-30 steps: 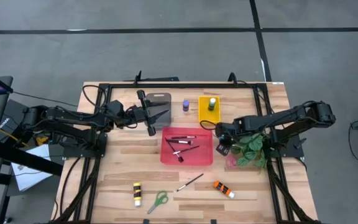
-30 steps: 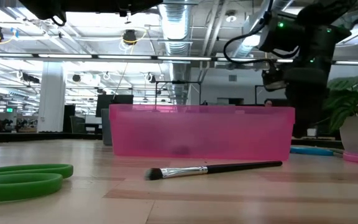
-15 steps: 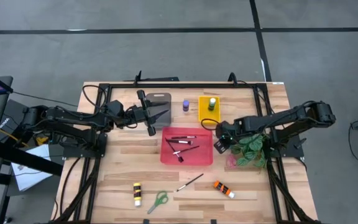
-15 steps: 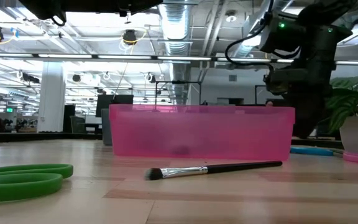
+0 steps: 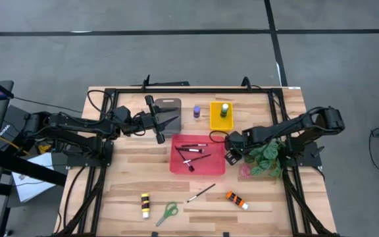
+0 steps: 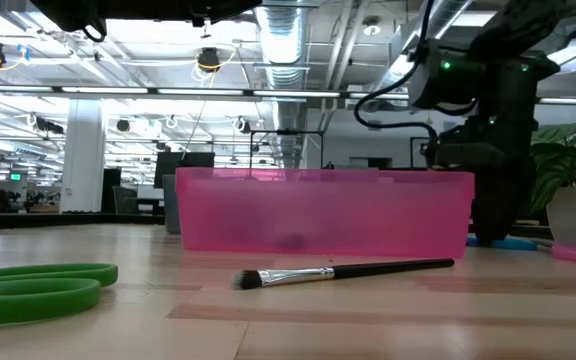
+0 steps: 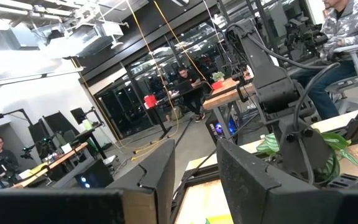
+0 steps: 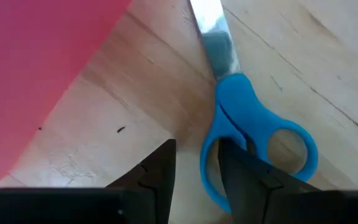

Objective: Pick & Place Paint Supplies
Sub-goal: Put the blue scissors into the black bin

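From above, we see brushes already in the red tray (image 5: 219,170); yellow tube (image 5: 145,205), green scissors (image 5: 168,212), a brush (image 5: 201,193) and orange tube (image 5: 237,200) remain loose. Through our right wrist, the right gripper (image 8: 196,163), jaws narrowly parted and empty, hangs over the blue scissors (image 8: 247,134). Our left gripper (image 5: 165,122) waits open by the grey tray (image 5: 170,103).

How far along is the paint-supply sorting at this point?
Partly done: brushes lie in the red tray and a green bottle stands in the yellow tray. The right gripper is low over the blue scissors, not yet gripping. Yellow tube, green scissors, loose brush and orange tube remain.
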Robot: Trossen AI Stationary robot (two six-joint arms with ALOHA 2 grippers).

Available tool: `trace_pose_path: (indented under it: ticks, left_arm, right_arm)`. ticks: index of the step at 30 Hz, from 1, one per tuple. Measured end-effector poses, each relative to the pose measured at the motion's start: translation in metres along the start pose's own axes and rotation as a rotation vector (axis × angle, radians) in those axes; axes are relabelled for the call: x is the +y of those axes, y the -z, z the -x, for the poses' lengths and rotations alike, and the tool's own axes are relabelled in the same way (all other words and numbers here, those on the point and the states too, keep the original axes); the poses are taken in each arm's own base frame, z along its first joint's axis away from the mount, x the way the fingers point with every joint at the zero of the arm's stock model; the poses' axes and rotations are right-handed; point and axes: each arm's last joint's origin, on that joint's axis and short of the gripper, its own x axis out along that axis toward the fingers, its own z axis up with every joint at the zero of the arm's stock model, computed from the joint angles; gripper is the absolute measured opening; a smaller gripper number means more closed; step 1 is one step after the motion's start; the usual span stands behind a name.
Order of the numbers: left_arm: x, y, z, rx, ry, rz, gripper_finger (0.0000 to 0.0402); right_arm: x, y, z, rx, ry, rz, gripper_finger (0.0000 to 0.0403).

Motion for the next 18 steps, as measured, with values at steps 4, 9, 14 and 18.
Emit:
trace_pose_path:
  ticks: [4, 9, 14, 18]
  left_arm:
    - [0.0001, 0.0, 0.0, 0.0, 0.0, 0.0, 0.0112]
    - [0.0, 0.0, 0.0, 0.0, 0.0, 0.0, 0.0112]
    - [-0.0001, -0.0001, 0.0, -0.002, 0.003, 0.0, 0.0112]
    - [0.0, 0.0, 0.0, -0.001, 0.003, 0.0, 0.0112]
  right_arm:
    - [0.0, 0.0, -0.0005, 0.002, 0.003, 0.014, 0.0118]
    - [-0.0013, -0.0012, -0.0008, 0.004, 0.007, 0.014, 0.0111]
    - [-0.0026, -0.0007, -0.0014, 0.009, 0.017, 0.024, 0.007]
    - [-0.0035, -0.0002, -0.0014, 0.015, 0.025, 0.033, 0.0018]
